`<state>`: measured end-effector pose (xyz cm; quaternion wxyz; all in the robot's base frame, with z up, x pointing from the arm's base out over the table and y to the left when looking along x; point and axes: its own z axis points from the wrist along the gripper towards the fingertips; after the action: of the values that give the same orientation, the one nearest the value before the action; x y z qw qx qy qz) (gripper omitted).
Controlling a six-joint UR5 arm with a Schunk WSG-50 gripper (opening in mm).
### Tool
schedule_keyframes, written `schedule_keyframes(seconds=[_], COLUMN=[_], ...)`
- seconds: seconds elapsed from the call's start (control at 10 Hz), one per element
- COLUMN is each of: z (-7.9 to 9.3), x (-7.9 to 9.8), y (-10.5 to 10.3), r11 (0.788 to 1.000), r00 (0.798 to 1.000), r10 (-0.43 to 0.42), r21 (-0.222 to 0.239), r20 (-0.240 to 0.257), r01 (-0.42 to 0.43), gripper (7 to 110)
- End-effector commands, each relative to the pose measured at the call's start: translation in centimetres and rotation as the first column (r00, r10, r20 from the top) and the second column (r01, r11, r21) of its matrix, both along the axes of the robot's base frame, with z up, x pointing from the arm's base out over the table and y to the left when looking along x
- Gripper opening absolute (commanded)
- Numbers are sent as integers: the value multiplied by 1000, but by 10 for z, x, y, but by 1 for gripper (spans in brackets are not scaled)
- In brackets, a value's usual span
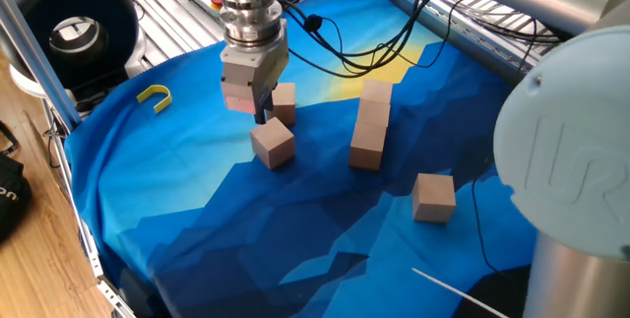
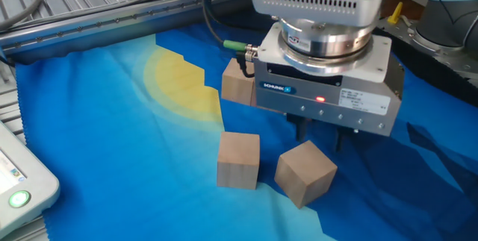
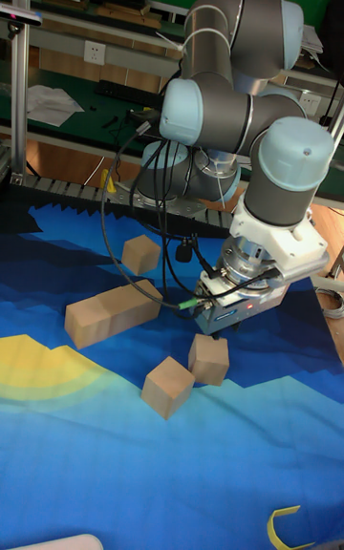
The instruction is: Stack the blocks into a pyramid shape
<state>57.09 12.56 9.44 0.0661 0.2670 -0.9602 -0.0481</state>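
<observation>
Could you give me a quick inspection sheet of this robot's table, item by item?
Surface: blue cloth with a yellow patch, wrinkled.
Job's things: wooden blocks, all on the cloth, no pyramid yet. One tilted block lies just below the gripper, another block close beside it, a row of blocks set end to end, one lone block.
Clutter: small yellow U-shaped piece.
Grippers: gripper above the tilted block, holding nothing.
Cables: black cables hang from the arm above the cloth.
Surroundings: metal rails, a black round device.
</observation>
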Motion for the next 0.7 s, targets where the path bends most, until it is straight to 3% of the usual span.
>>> schedule_keyframes(seconds=[0.0, 0.2, 0.4, 0.5, 0.6], z=[0, 3, 10, 11, 10], x=[3, 5, 27, 46, 51], y=[6, 6, 28, 42, 37], r11=[1000, 1000, 995, 992, 986], r00=[1000, 1000, 995, 993, 988], r10=[-7, -17, -99, -121, -156], r21=[17, 5, -11, -33, -52], r20=[-12, -21, -23, -10, 14], r01=[7, 17, 98, 120, 156], gripper=[7, 7, 7, 7, 7])
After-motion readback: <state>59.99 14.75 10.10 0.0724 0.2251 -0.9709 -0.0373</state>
